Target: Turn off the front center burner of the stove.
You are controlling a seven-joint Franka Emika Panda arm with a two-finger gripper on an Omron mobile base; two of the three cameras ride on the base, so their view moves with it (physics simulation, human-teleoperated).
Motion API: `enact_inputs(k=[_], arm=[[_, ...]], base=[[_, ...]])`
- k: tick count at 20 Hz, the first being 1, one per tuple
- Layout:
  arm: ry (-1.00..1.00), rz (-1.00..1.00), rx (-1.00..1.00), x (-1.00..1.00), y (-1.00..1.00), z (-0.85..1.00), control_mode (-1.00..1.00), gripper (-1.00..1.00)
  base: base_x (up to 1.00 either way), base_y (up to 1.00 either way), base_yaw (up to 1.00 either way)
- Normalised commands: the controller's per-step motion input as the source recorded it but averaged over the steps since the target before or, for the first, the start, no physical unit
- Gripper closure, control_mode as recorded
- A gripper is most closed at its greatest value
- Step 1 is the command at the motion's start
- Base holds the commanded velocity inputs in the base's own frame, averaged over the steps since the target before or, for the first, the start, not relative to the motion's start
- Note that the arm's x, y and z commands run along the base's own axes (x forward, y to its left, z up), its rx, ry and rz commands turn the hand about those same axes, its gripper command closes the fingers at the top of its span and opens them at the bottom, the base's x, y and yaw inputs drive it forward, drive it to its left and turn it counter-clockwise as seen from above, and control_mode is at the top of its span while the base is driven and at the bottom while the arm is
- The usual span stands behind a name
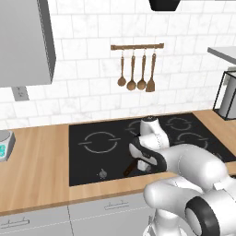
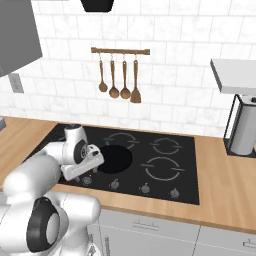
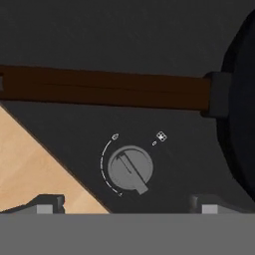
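Two base views showed the long wooden countertop (image 2: 220,180), into which the wide, flat, black glass stove (image 2: 185,170) was set, thin grey rings marked on its surface and a row of small grey knobs run along its near edge. Behind it a white tiled wall (image 2: 190,45) was seen, with a wooden rail of four hanging wooden utensils (image 2: 120,75). On the stove's middle the round black frying pan (image 2: 114,159) was seated, so the front center burner beneath it was taken to be covered; its dark brown wooden handle (image 3: 104,87) was laid across the hand view, above the knob.

The white arm's hand (image 3: 127,201) was held low over the stove's near edge, and its two dark finger tips (image 3: 47,203) were seen well apart, one to each side of the small round grey knob (image 3: 130,168), neither touching it yet.

That knob was judged to be rigid, light to turn and fairly smooth, so a slip was thought possible unless it was gripped firmly. A raised bar was seen across its face, pointed down and to the right in the hand view, with a dashed arc of marks beside it. Hold was judged best taken across that bar, with the fingers closed on its flat sides before any twisting.
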Motion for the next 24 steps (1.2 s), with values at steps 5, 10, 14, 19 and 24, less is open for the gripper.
enact_inputs(k=[5, 10, 14, 19, 24], arm=[[0.00, 0.00, 0.11, -0.03, -0.01, -0.20, -1.00, -1.00], [-0.10, 0.00, 0.02, -0.42, -0.16, -0.05, -1.00, -1.00], [0.00, 0.00, 0.00, 0.00, 0.04, -0.12, -1.00, -1.00], [0.00, 0.00, 0.00, 0.17, 0.23, -0.29, -1.00, -1.00], [0.00, 0.00, 0.00, 0.05, 0.03, -0.21, -1.00, -1.00]], base=[[0.00, 0.00, 0.00], [0.00, 0.00, 0.00], [0.00, 0.00, 0.00], [0.00, 0.00, 0.00], [0.00, 0.00, 0.00]])
